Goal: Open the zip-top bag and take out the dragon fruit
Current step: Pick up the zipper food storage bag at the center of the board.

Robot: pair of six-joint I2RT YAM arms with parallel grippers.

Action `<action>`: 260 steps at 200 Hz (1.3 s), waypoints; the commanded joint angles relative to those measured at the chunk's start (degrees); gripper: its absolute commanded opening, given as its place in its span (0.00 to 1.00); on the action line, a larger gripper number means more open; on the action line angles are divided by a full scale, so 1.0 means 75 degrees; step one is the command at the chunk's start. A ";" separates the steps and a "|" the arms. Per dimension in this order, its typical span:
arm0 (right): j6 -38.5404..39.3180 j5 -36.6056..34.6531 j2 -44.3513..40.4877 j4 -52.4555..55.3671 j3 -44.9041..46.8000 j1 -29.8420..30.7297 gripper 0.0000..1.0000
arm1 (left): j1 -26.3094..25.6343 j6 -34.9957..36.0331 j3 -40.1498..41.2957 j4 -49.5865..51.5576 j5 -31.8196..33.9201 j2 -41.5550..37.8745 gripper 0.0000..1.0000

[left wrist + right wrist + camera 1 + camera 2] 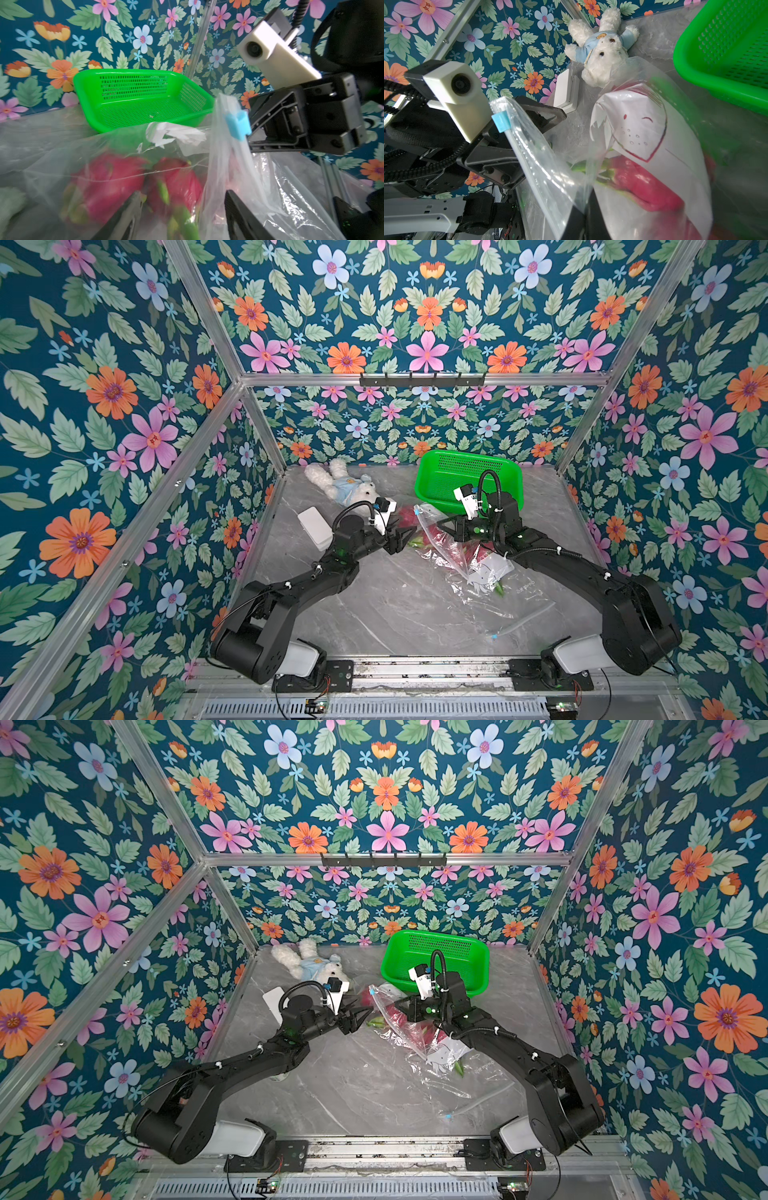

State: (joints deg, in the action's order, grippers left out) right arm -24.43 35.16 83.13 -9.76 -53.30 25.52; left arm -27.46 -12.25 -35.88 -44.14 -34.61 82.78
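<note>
Step in hand: bag opening. Right gripper (442, 526) is pinched shut on the zip edge of the clear plastic zip-top bag (461, 564), lifting it. Left gripper (402, 536) is part open beside the small blue slider (239, 124), holding nothing. Magenta dragon fruit (108, 182) sit inside the bag. Next, I'd say: clamp the slider, pull it along the track.

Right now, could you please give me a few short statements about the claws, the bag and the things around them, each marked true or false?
1. Dragon fruit shows through the zip-top bag. True.
2. The green basket holds no dragon fruit. True.
3. The right claw is open, clear of the bag. False: it is shut on the bag.
4. The bag's slider is red. False: it is blue.
5. The left claw is shut. False: its jaws stand apart.
6. The plush rabbit lies on the table. True.
</note>
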 commanded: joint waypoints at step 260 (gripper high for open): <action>0.2366 -0.4078 -0.0027 0.2436 -0.1902 0.1888 0.28 | -0.0264 -0.1700 -0.0617 -0.0067 -0.0789 0.0237 0.00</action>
State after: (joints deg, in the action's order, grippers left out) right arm -7.79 6.00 83.31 8.03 -67.33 39.62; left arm -29.34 -25.10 -40.42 -43.64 -40.97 84.82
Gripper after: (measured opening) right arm 0.273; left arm 0.048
